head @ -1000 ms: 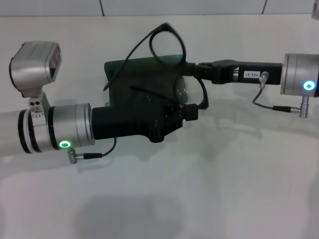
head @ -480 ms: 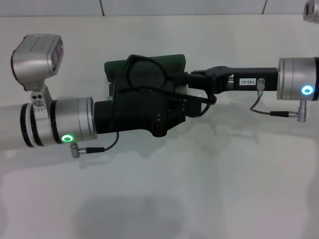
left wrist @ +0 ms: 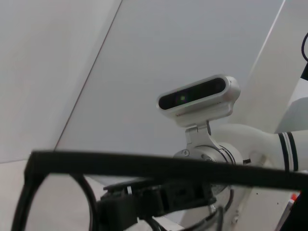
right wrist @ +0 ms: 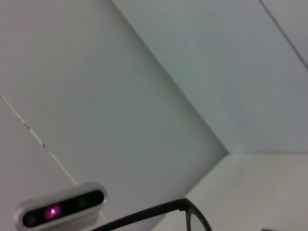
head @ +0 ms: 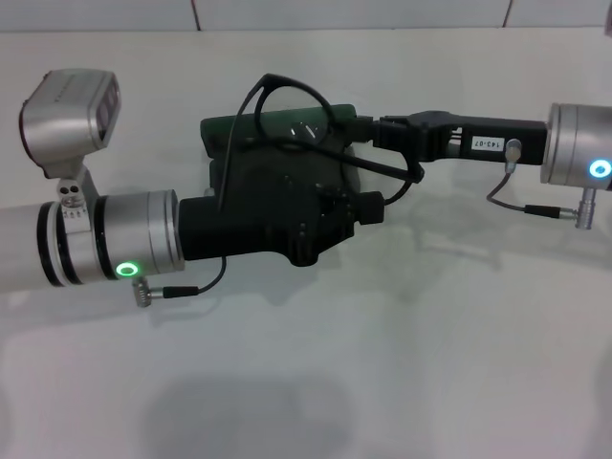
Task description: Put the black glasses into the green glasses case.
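The green glasses case (head: 229,134) lies open on the white table, mostly covered by my left arm. My left gripper (head: 359,208) reaches in from the left over the case's near half. My right gripper (head: 361,132) comes from the right and is shut on the black glasses (head: 296,115). It holds them tilted over the case, with one lens ring raised above the lid edge and a temple arm (head: 397,175) curving out to the right. The glasses frame also shows close up in the left wrist view (left wrist: 144,166) and in the right wrist view (right wrist: 159,209).
The white table (head: 382,363) spreads around the case, with a wall edge (head: 402,29) at the back. The left arm's wrist camera (head: 72,105) stands up at the left. The left wrist view shows the right arm's camera (left wrist: 199,96).
A second ago the glasses were held high. Half a second ago they were a little lower, still above the case. Now they are tilted up again, and the right gripper has drawn back slightly to the right.
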Robot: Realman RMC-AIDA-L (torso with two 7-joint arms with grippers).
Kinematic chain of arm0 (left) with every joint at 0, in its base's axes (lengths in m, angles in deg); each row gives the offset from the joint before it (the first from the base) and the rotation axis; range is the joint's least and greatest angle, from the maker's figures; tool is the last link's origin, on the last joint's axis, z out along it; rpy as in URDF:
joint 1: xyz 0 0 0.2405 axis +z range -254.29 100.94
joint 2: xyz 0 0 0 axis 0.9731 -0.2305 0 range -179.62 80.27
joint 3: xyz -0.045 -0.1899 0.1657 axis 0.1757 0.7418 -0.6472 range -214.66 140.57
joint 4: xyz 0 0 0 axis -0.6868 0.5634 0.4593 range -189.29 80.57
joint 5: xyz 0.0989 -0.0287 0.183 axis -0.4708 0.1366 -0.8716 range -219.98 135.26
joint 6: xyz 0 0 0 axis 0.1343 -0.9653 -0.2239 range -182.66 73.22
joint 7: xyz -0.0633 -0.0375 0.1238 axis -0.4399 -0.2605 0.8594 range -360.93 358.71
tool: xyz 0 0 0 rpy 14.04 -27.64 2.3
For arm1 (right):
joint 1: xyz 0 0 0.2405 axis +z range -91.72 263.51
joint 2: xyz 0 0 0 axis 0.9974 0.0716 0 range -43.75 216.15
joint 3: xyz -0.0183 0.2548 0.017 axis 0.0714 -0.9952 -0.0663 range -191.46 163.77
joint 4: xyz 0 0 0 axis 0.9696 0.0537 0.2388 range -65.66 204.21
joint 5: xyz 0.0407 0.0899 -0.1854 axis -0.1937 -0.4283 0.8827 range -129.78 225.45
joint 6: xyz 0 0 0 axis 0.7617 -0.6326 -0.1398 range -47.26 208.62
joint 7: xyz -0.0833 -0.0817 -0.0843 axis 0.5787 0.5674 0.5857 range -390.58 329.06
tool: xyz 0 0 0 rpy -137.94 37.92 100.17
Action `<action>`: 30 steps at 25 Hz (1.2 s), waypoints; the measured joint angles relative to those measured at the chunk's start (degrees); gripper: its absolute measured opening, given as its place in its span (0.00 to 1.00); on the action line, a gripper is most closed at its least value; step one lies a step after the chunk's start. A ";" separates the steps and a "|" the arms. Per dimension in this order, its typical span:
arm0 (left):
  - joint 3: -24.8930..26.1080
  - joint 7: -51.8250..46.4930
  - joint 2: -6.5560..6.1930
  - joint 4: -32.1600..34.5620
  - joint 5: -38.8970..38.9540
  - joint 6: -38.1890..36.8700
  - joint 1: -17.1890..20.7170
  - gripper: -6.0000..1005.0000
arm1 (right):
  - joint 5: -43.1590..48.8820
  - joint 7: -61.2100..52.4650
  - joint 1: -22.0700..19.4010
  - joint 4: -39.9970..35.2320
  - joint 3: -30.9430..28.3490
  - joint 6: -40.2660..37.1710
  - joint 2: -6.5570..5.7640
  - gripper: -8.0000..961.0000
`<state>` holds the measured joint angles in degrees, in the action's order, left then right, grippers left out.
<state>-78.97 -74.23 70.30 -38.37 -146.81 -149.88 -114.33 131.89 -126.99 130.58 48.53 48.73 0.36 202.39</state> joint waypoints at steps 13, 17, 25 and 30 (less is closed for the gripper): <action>0.18 -0.72 0.05 -2.15 2.17 -2.75 0.27 0.01 | -8.35 15.18 -4.85 0.66 0.56 -1.82 -0.01 0.04; 0.22 -1.63 0.10 -2.66 4.27 -3.28 0.67 0.02 | -8.88 17.53 -5.69 1.01 0.56 -2.51 -0.01 0.04; 0.43 -2.78 0.06 -5.02 8.94 -3.25 1.57 0.02 | -10.07 19.17 -5.84 2.20 0.53 -3.64 0.00 0.04; 0.41 -3.55 0.13 -5.09 10.84 -3.08 2.30 0.02 | -10.68 19.16 -5.88 2.29 0.53 -4.58 0.00 0.04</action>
<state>-78.56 -77.78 70.43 -43.45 -135.97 -152.96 -112.03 121.21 -107.84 124.70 50.82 49.26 -4.22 202.39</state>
